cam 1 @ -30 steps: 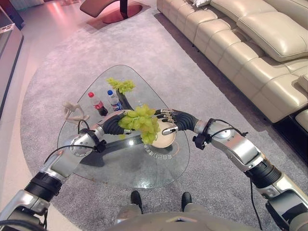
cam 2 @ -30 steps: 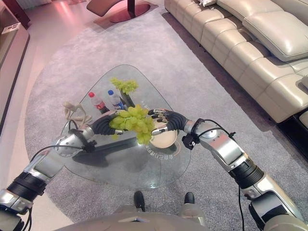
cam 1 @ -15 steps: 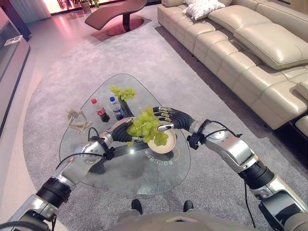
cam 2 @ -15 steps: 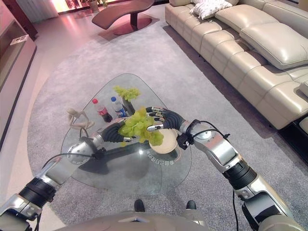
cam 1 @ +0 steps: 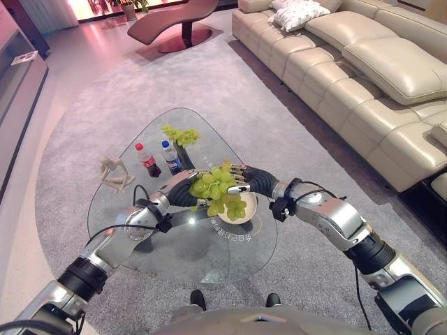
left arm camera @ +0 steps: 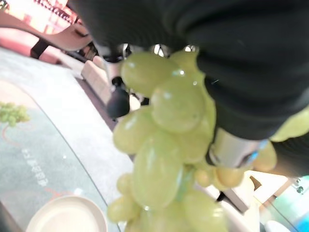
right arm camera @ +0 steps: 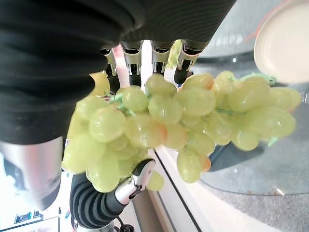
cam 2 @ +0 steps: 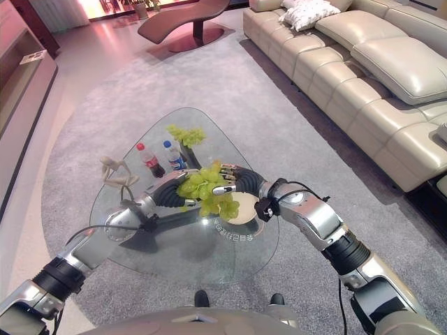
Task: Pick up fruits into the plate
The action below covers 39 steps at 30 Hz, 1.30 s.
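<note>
A bunch of green grapes (cam 1: 218, 188) hangs high up, in front of the left half of a cream plate (cam 1: 246, 211) on the glass table (cam 1: 174, 244). My left hand (cam 1: 183, 192) comes in from the left and is curled round the bunch (left arm camera: 164, 145) from below. From the right, my right hand (cam 1: 250, 180) lies on the bunch's top and side; its fingers (right arm camera: 159, 53) run straight along the grapes (right arm camera: 164, 121), the thumb apart. The plate (right arm camera: 282, 38) lies bare far below. A second green bunch (cam 1: 179, 134) rests on a dark stand at the table's far side.
Two small bottles (cam 1: 147, 160) (cam 1: 170, 156) stand behind my hands, with a pale figurine (cam 1: 114, 174) to their left. A cream sofa (cam 1: 363, 84) runs along the right, and a dark lounge chair (cam 1: 174, 15) sits at the back. Grey carpet surrounds the table.
The camera has tilted, shifting the whole picture. Both hands and the bunch have stayed at about the same height; the grapes hang more compactly than a second ago.
</note>
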{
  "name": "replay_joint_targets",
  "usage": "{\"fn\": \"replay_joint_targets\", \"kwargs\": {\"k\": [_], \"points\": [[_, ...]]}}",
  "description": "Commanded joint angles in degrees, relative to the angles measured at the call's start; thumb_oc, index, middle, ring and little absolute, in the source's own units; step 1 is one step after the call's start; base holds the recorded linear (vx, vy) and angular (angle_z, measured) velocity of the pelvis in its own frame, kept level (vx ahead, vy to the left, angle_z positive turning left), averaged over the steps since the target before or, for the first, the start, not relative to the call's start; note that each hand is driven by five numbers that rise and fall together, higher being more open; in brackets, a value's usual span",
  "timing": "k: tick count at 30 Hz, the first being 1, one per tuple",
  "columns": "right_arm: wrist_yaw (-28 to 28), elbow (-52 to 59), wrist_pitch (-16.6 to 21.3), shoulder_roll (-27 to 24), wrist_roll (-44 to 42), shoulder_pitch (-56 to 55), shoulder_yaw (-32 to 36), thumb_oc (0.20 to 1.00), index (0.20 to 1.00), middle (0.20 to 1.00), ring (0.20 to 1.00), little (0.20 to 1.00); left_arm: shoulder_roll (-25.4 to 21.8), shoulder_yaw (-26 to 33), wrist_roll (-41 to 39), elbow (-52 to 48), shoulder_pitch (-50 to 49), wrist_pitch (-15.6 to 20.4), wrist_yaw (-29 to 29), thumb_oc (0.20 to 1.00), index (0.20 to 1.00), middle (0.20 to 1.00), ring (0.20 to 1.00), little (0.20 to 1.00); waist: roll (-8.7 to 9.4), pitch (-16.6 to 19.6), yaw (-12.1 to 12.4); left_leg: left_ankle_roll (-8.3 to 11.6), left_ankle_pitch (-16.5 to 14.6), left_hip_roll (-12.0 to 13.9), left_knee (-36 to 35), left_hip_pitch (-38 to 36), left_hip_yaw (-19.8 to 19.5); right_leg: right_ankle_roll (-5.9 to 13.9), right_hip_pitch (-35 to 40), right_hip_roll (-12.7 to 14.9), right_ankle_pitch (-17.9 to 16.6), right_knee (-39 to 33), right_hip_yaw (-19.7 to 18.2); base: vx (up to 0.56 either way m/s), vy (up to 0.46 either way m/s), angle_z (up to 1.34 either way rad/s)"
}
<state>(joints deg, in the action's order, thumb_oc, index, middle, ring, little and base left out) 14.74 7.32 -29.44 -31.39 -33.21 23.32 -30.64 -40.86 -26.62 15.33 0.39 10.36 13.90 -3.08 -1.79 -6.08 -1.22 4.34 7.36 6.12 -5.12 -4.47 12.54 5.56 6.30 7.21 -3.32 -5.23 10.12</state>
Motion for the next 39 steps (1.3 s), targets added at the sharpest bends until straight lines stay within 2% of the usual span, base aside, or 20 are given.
{"fn": "replay_joint_targets", "kwargs": {"k": [1, 6, 10, 17, 26, 27, 32, 39], "points": [[10.0, 4.2, -1.2, 7.2, -6.2, 2.6, -7.3, 1.0, 1.0, 1.0, 1.0, 1.0, -0.1, 1.6, -1.6, -1.9, 14.1, 4.0, 5.3, 0.2, 0.2, 0.2, 0.2, 0.2, 2.7, 0.8, 0.9, 1.78, -4.0, 3.8, 0.6, -1.9, -0.6, 2.64, 0.1, 5.2, -0.2, 2.5, 3.9, 0.0, 0.0, 0.0], [16.2, 4.9, -4.3, 4.2, -4.2, 2.5, -8.3, 1.0, 1.0, 1.0, 1.0, 1.0, -4.5, 3.7, -4.1, -3.7, 16.0, 4.1, 3.9, 0.2, 0.2, 0.2, 0.2, 0.2, 2.94, 1.3, 1.1, 1.98, -3.7, 3.7, 0.5, -1.7, -0.9, 2.63, 0.4, 5.2, -0.1, 2.2, 4.2, 0.0, 0.0, 0.0], [18.4, 5.4, -5.2, 2.5, -3.3, 3.2, -8.7, 1.0, 1.0, 1.0, 1.0, 1.0, -5.7, 4.9, -8.4, -5.0, 16.7, 3.3, 1.8, 0.2, 0.2, 0.2, 0.2, 0.2, 3.06, 1.6, 1.2, 2.08, -3.4, 3.7, 0.4, -1.7, -1.1, 2.56, 0.5, 5.1, -0.2, 2.1, 4.4, 0.01, -0.003, 0.02], [21.6, 4.3, -5.3, 3.3, -2.5, 3.6, -9.2, 1.0, 1.0, 1.0, 1.0, 1.0, -3.6, 5.7, -12.3, -6.8, 17.0, 2.3, -1.5, 0.2, 0.2, 0.2, 0.2, 0.2, 3.14, 2.1, 1.4, 2.11, -3.3, 3.7, 0.4, -1.5, -1.1, 2.45, 0.7, 5.1, -0.3, 1.9, 4.5, 0.0, -0.001, 0.0], [19.1, 3.1, -4.4, 5.5, -3.7, 3.4, -9.8, 1.0, 1.0, 1.0, 1.0, 1.0, -0.1, 4.5, -13.1, -6.9, 17.7, 1.5, -1.6, 0.2, 0.2, 0.2, 0.2, 0.2, 3.31, 2.3, 1.4, 2.06, -3.4, 3.7, 0.4, -1.8, -0.8, 2.62, 0.9, 5.3, -0.6, 1.6, 4.7, 0.0, 0.0, 0.0], [16.9, 3.1, -3.5, 6.0, -4.7, 2.9, -9.7, 0.2, 0.2, 0.2, 0.2, 0.2, 0.5, 4.3, -13.0, -7.0, 17.6, 1.2, -1.6, 0.2, 0.2, 0.2, 0.2, 0.2, 3.32, 2.3, 1.4, 2.07, -3.5, 3.7, 0.4, -1.9, -0.7, 2.66, 0.9, 5.4, -0.7, 1.5, 4.7, 0.0, 0.0, 0.0], [13.8, 2.1, -0.5, 7.3, -4.6, 2.5, -8.4, 0.2, 0.2, 0.2, 0.2, 0.2, 1.2, 4.2, -11.4, -7.0, 17.3, 1.0, -1.2, 0.2, 0.2, 0.2, 0.2, 0.2, 3.08, 2.2, 1.1, 2.09, -3.5, 3.8, 0.4, -1.8, -0.3, 2.85, 0.7, 5.5, -1.1, 1.3, 4.5, 0.0, 0.0, 0.0], [11.2, 3.5, 1.7, 7.5, -5.3, 0.7, -6.4, 0.2, 0.2, 0.2, 0.2, 0.2, 0.9, 5.3, -11.3, -7.8, 15.7, 0.5, -0.8, 0.2, 0.2, 0.2, 0.2, 0.2, 2.76, 2.0, 0.7, 1.95, -3.6, 3.8, 0.4, -2.0, 0.2, 2.92, 0.6, 5.5, -1.2, 1.2, 4.4, 0.0, 0.0, 0.0]]}}
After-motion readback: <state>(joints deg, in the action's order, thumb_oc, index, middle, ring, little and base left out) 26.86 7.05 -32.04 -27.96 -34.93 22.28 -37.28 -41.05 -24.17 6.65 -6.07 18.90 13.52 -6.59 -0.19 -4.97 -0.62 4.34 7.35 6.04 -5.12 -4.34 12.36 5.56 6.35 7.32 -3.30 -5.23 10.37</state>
